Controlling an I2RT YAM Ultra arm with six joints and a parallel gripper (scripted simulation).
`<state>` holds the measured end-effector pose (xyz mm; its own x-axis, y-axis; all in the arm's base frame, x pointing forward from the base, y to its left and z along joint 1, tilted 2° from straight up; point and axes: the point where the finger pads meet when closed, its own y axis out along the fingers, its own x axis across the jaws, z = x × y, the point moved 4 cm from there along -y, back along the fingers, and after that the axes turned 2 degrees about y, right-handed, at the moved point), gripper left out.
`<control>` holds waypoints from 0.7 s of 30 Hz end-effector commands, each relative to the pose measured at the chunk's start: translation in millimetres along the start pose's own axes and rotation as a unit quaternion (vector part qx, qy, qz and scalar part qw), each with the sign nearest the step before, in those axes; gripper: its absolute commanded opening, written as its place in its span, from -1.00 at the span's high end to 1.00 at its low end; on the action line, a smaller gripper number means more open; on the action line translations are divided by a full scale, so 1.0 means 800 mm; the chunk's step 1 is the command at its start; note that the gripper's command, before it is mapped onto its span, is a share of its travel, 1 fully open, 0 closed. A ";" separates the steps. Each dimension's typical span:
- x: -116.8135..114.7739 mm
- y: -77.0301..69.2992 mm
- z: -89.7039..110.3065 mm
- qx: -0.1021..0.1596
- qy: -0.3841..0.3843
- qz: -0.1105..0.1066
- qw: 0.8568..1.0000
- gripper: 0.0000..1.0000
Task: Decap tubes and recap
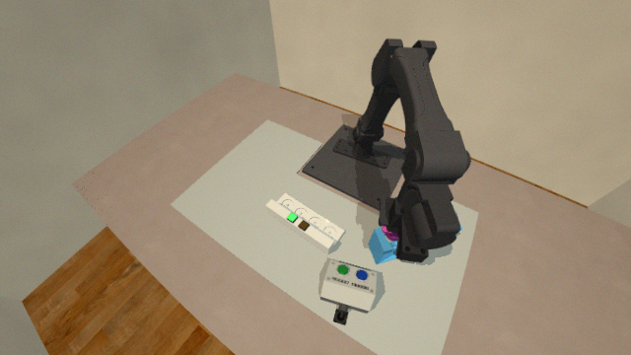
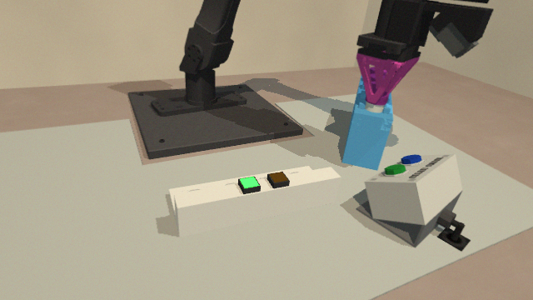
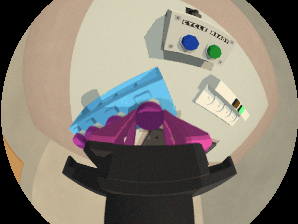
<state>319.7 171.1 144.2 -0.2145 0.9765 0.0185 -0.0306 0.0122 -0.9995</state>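
The blue decapping station DS (image 2: 366,133) stands on the mat, right of the arm's base plate; it also shows in the top view (image 1: 382,247) and in the wrist view (image 3: 120,103). My gripper (image 2: 376,102) points straight down over the station's end nearest the key desk. Its magenta fingers are shut on the magenta cap (image 3: 149,117) of the end tube there. I cannot read the tube's number. The other caps show in the wrist view, partly hidden by the left finger. The cap tray CT (image 1: 306,222) shows empty nests. Its green lamp (image 2: 249,184) is lit and its amber lamp (image 2: 278,179) is dark.
The key desk (image 2: 412,192) stands close in front of the station, with the blue CYCLE key (image 2: 411,158) and the green READY key (image 2: 395,169) on top. The dark base plate (image 2: 208,121) lies to the left, behind the tray.
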 end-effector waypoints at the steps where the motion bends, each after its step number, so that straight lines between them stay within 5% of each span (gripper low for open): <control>1: 0.000 -0.004 0.000 -0.005 0.139 -0.002 0.990 1.00; 7: 0.000 -0.003 0.000 -0.004 0.280 -0.003 0.960 1.00; 9: 0.000 -0.003 0.000 -0.004 0.280 -0.003 0.960 1.00; 15: 0.000 -0.003 0.000 -0.004 0.425 -0.003 0.905 1.00; 21: 0.000 -0.003 0.000 -0.003 0.555 -0.004 0.832 1.00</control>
<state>319.6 170.6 143.5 0.6652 0.7466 -0.0125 -0.0308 0.0108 -0.9995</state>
